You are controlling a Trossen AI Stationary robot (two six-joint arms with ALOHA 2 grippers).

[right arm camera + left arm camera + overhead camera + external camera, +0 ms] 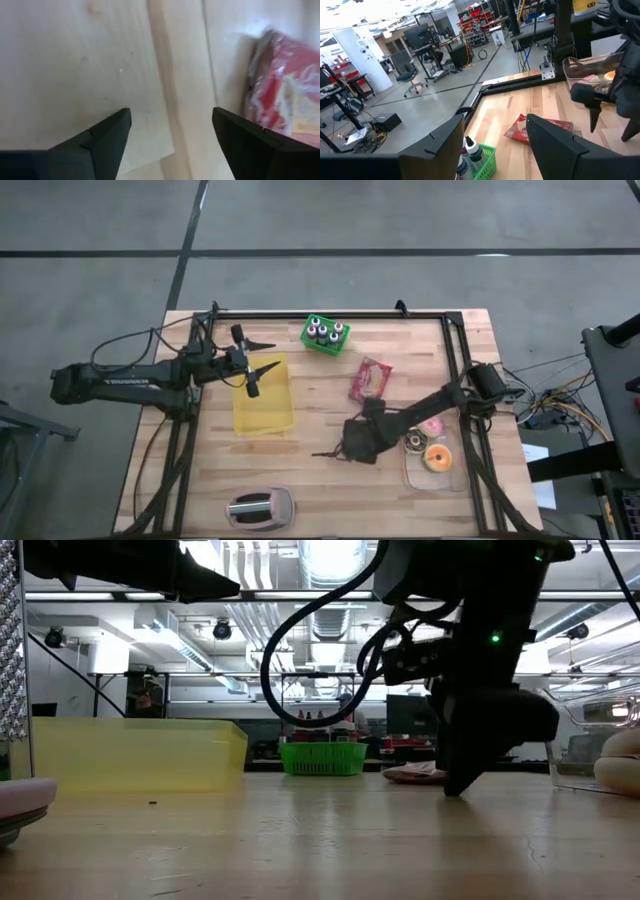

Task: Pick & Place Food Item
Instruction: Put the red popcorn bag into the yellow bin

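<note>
Wooden butcher-block table (320,490) carries every item, and both of my arms reach in over it. The yellow bin (263,395) sits toward the left side. My left gripper (262,357) hangs above the bin's far edge with its fingers spread and nothing between them. My right gripper (322,452) is low over bare wood near the table's middle, its tips just above the surface in the low view. Its fingers (100,137) stand wide apart and released, holding nothing. The clear container (437,467) lies beside my right arm, with a pink and an orange doughnut inside. The red snack packet (370,378) lies flat on the wood, beyond my right gripper and apart from it. The green basket (326,335) of small bottles stands near the far edge.
</note>
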